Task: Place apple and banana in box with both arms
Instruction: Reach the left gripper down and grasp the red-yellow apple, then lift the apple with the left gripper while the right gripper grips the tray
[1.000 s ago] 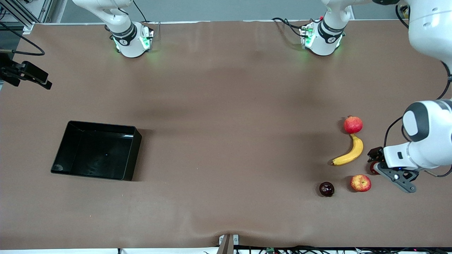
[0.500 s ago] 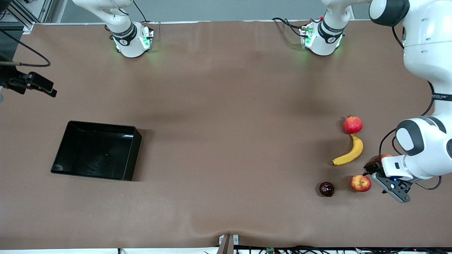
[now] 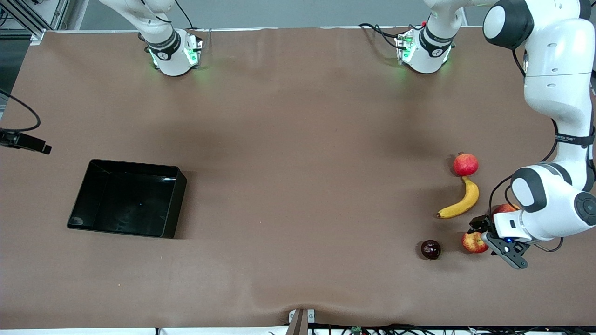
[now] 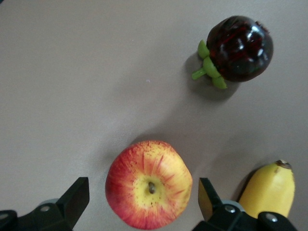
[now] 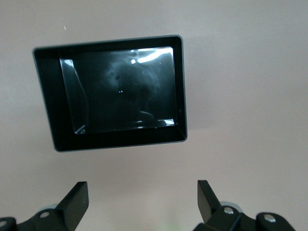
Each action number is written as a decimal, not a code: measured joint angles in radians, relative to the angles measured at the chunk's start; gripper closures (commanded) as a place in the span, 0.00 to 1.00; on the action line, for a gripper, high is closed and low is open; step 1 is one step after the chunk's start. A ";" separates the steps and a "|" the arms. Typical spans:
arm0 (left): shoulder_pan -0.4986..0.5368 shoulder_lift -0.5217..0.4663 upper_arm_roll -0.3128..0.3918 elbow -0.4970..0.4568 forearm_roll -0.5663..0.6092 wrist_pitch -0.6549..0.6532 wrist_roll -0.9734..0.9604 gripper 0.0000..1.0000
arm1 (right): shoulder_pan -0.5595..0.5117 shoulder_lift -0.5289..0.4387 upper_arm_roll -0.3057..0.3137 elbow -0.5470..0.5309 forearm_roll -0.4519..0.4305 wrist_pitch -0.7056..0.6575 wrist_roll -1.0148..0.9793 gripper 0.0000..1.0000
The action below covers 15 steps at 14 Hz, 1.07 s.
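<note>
— Hovering over the apple (image 4: 148,190), the left pincer (image 4: 143,204) is spread, a finger either side, touching nothing. Step: first pick.

— The banana (image 3: 460,202)?

— On the surface just beside it, farther from the camera. The box (image 3: 172,204) sits empty at the right arm's end.

— Right pincer (image 5: 142,204)?

— Spread, apparently over the box; hard to place exactly. Next: lower and pinch squarely.
</note>
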 measured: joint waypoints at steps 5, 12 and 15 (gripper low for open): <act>0.000 0.026 -0.001 0.002 0.000 0.021 0.013 0.60 | -0.045 0.152 0.000 -0.005 0.039 0.104 -0.060 0.00; 0.000 0.013 -0.002 0.031 -0.001 0.024 0.025 1.00 | -0.061 0.370 0.000 -0.004 0.038 0.270 -0.071 0.00; -0.005 -0.037 -0.005 0.041 -0.001 -0.060 -0.007 1.00 | -0.061 0.421 0.000 -0.004 0.035 0.320 -0.076 0.00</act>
